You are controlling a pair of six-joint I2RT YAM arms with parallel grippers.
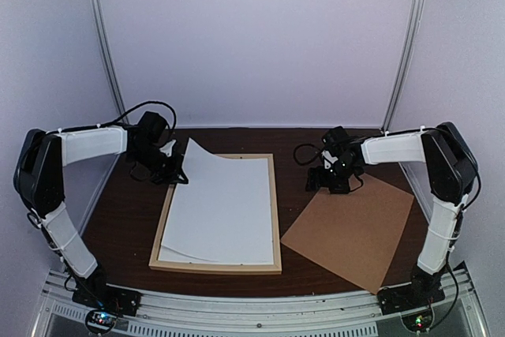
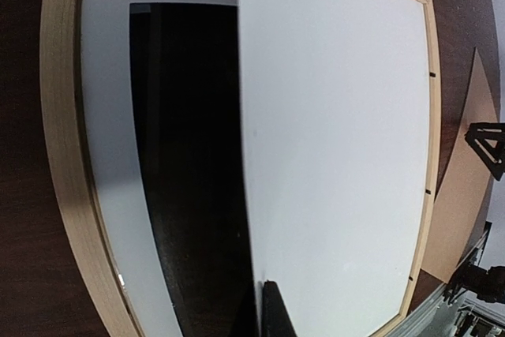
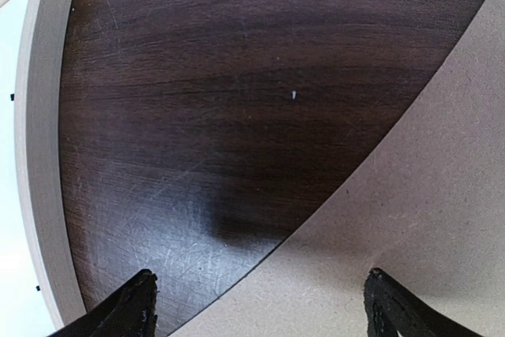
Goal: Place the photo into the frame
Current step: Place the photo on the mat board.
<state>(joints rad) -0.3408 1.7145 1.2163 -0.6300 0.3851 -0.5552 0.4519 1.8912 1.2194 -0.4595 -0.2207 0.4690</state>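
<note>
On my screens the photo (image 1: 229,195) shows its plain white back: smooth, matt paper. The frame (image 1: 274,211) is pale bare wood, with no gloss that I can see. The table (image 1: 118,226) is dark wood-grain with a soft sheen and fine scratches. The backing board (image 1: 355,226) looks like brown fibreboard — flat, matt. The right gripper (image 3: 259,305) has black fingertips (image 3: 136,309) — dull, grainy.

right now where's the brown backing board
In the top view, the backing board lies flat on the right side of the table, angled, just right of the frame, with the open right gripper above its far edge.
</note>
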